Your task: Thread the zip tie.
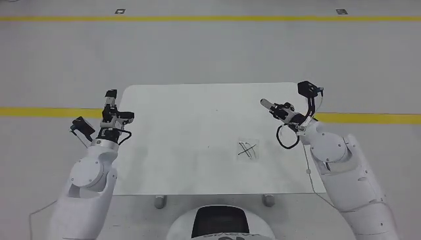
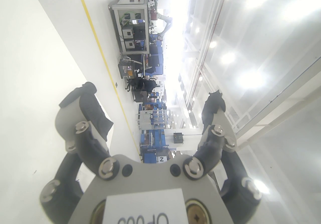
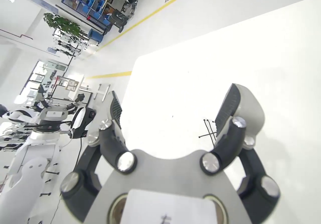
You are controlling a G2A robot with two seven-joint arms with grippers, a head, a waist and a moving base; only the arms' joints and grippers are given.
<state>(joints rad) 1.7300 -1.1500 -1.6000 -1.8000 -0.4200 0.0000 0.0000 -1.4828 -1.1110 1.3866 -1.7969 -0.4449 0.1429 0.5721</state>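
Right gripper point(image 3: 173, 99) and left gripper point(image 2: 150, 99): fingers spread wide, nothing held.
We note black zip ties point(image 1: 247, 149) lying crossed on the white table point(image 1: 184, 121), nearer the right arm, untouched. We'd pinch one by its tail, leaving the head free. A pale square lies beneath them; whether it is a pouch, we cannot tell.

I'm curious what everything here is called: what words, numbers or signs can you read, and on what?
Upside-down label on the left gripper: cut by the edge, unreadable whole.
Second label on the right gripper: nearly all cut off.
Small sign in the room behind: too small to tell.
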